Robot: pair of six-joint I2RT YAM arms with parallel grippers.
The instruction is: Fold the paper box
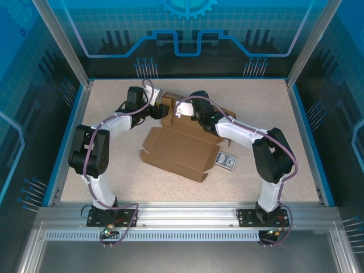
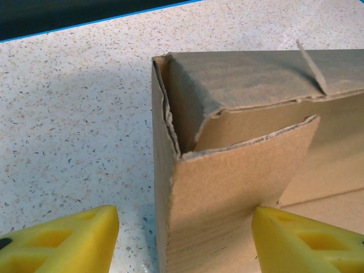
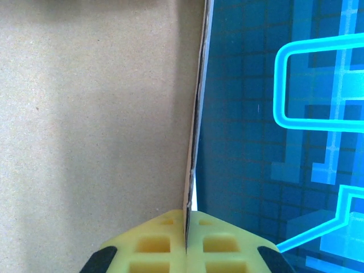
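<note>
- Speckle in grey covers the pale counter (image 1: 114, 182) that stretches from the arm bases out towards both pincers.
- On the near side of the right pincer and well apart from it, a small blue-and-white card (image 1: 226, 161) lies flat, just beside the near right corner of the paper box.
- The paper box (image 1: 176, 151), plain brown cardboard, sits mid-counter. Its wide flat panel spreads out nearer than the two pincers, and its raised walls stand farther back, where the pincers meet it.
- The left pincer (image 1: 159, 112) is at the box's far left corner.
- In the left wrist view the left pincer (image 2: 185, 219) is spread wide, its yellow fingers (image 2: 68, 242) straddling an upright corner of the box (image 2: 227, 187).
- One finger is outside the wall over the counter (image 2: 68, 114), with a gap to the cardboard. The other is on the inner side, by the edge of a short flap (image 2: 244, 165). Nothing is pinched.
- Just past those fingertips the corner shows ragged layered edges, and a larger panel leans inward behind the flap.
- The right pincer (image 1: 172, 107) is just to the right of the left one, at the box's far wall.
- In the right wrist view the right pincer (image 3: 186, 227) is pressed together on the thin edge of a cardboard panel (image 3: 102, 114). That edge rises straight out from between the pads.
- Beyond that edge, past the right pincer, stands a blue wall (image 3: 273, 187) with glowing line patterns.
</note>
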